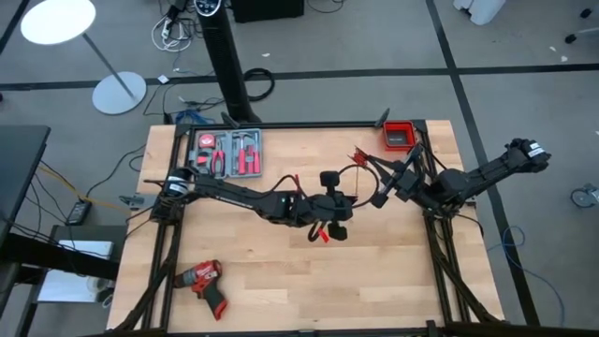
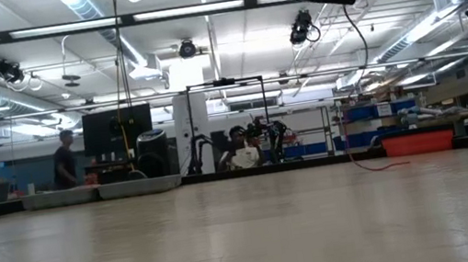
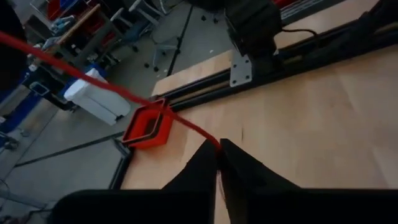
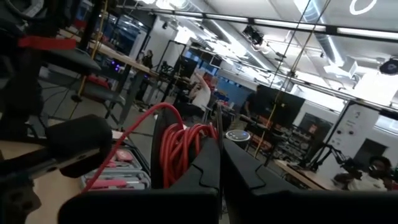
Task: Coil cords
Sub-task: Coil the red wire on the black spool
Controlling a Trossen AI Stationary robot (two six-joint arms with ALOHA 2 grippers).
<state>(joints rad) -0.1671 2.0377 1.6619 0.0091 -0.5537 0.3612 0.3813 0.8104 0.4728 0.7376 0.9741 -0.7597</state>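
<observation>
At the desk's [image 1: 281, 271] near-left corner a red drill [image 1: 204, 280] lay on the wood, and at the far-left edge sat a tray of red-handled hand tools [image 1: 227, 153]. From the left side the left arm reached to the middle of the desk, where the left gripper [image 3: 219, 152] was raised above the wood; its own wrist view showed the fingers all but together, with only a hairline gap, pinching the red wire [image 3: 112, 88], which ran from the fingertips to the red bundle at the right gripper. Just right of centre, the right gripper [image 4: 220, 155] was also held off the desk, its fingers pressed together against a bundle of red loops [image 4: 180, 146], so the gathered part of the wire sat at that claw, apparently held by it. The thicker black cable could not be picked out with any certainty among the arms. The step in hand looked like winding the red wire into a coil, with the left claw feeding the free length. The next move would probably call for carrying that strand around the bundle without pulling the loops loose.
</observation>
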